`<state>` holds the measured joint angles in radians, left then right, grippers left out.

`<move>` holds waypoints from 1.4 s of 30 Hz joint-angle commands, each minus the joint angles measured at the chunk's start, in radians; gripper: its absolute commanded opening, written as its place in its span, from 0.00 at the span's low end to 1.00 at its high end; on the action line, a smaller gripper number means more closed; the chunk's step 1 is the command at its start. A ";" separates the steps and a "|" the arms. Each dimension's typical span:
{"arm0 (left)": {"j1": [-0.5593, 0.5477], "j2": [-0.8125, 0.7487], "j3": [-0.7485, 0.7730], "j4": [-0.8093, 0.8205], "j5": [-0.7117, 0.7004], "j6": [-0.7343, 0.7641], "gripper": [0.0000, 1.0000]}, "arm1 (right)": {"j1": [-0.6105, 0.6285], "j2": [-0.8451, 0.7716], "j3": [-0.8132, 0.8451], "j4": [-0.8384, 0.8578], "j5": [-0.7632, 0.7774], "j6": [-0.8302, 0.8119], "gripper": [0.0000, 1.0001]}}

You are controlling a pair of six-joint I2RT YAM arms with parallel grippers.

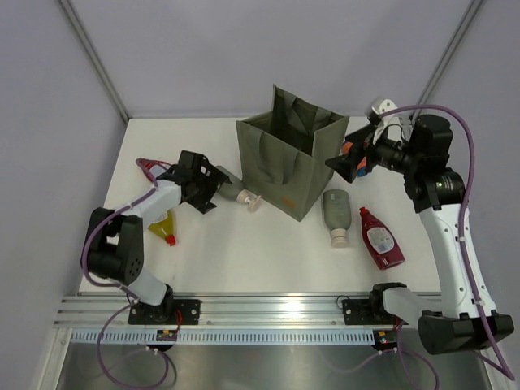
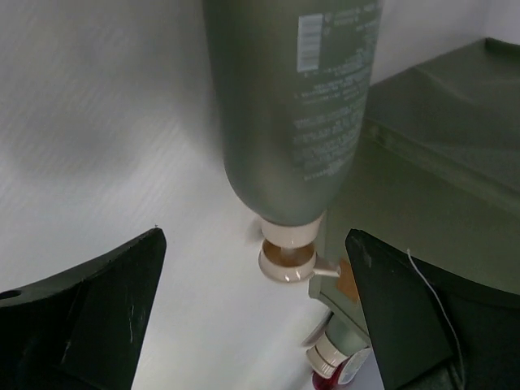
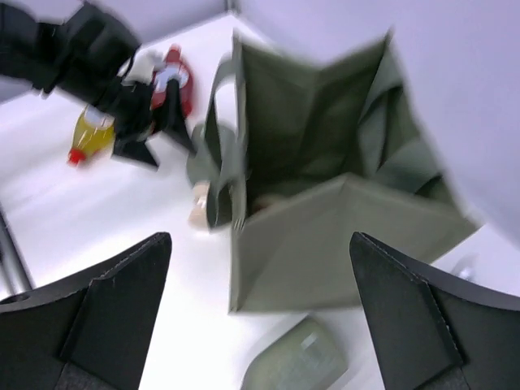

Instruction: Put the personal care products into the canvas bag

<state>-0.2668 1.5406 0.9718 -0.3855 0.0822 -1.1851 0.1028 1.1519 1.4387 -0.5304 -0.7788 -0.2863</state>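
The olive canvas bag (image 1: 284, 158) stands open mid-table. A grey-green pump bottle (image 1: 234, 192) lies against its left side. My left gripper (image 1: 208, 188) is open and empty at the bottle's base; in the left wrist view (image 2: 256, 236) the bottle (image 2: 292, 106) lies just ahead, between the spread jaws. My right gripper (image 1: 348, 165) is open and empty, raised beside the bag's right side; its own view (image 3: 260, 237) looks down on the bag (image 3: 341, 203). A grey-green capped bottle (image 1: 335, 213) and a dark red bottle (image 1: 380, 237) lie right of the bag.
A yellow bottle with a red cap (image 1: 162, 226) and a red item (image 1: 149, 168) lie at the left, behind my left arm. A bit of orange and blue (image 1: 348, 149) shows at my right gripper. Grey walls close the back and sides.
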 commanded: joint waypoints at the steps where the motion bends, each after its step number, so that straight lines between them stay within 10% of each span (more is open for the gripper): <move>1: -0.002 0.082 0.034 0.074 -0.041 -0.082 0.99 | -0.055 0.002 -0.213 0.070 -0.122 0.018 1.00; 19: -0.002 0.486 0.326 -0.065 -0.117 -0.042 0.95 | -0.132 -0.020 -0.426 0.170 -0.284 0.026 1.00; 29: 0.003 0.514 0.366 -0.185 -0.127 0.178 0.00 | -0.146 -0.008 -0.417 0.162 -0.313 0.022 1.00; 35: 0.008 0.311 0.239 -0.031 -0.007 0.437 0.00 | -0.147 -0.009 -0.393 0.034 -0.429 -0.132 1.00; 42: 0.006 0.113 0.051 0.207 0.492 0.588 0.00 | -0.076 -0.020 -0.345 -0.232 -0.492 -0.396 0.96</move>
<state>-0.2527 1.7145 1.0405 -0.3069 0.2771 -0.7120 -0.0242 1.1465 1.0321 -0.6342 -1.2232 -0.5285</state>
